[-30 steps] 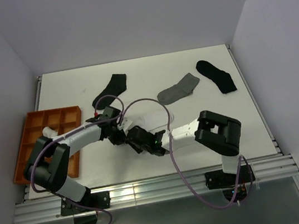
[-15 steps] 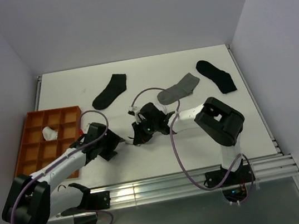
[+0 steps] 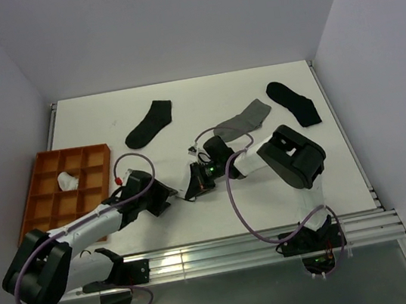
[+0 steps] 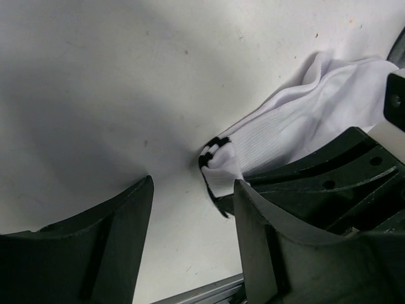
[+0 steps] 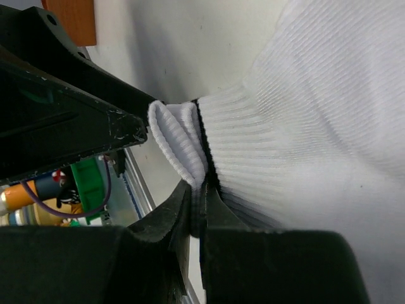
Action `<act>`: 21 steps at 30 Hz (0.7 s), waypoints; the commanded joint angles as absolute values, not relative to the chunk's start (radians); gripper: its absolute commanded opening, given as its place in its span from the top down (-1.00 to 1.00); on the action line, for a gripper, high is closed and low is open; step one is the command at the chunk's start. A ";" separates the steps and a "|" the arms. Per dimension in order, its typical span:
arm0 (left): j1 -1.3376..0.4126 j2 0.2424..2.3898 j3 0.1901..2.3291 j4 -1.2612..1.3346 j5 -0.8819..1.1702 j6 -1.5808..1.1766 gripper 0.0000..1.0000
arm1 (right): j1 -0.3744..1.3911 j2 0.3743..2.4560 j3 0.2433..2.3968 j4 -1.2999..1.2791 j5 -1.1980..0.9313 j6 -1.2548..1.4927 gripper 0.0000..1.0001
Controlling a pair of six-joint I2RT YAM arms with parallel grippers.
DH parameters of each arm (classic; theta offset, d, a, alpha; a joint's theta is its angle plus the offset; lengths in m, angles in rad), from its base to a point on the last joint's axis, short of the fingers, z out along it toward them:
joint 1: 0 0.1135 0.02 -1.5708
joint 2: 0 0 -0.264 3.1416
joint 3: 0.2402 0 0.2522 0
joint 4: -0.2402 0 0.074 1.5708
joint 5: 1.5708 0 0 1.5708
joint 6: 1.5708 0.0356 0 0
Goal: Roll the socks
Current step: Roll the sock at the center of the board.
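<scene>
The right pincer (image 5: 197,190) is shut tight on the cuff of the striped sock (image 5: 304,114), right of the orange tray (image 3: 73,149). The left pincer (image 4: 193,209) is open and empty, between tray and sock.

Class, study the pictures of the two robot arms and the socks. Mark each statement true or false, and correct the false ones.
1. The right hand pinches the cuff of the white striped sock. True.
2. The left hand is clamped on that sock. False: its fingers stand apart, not gripping.
3. A white bundle sits in one compartment of the orange tray. True.
4. The grey sock lies in the tray. False: it lies flat on the table.
</scene>
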State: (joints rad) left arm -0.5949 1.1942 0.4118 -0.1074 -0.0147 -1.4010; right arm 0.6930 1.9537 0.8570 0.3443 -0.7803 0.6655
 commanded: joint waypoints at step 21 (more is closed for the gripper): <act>-0.667 1.338 0.500 -0.152 -0.063 -1.344 0.96 | 0.745 1.792 0.818 0.177 -0.525 0.572 0.41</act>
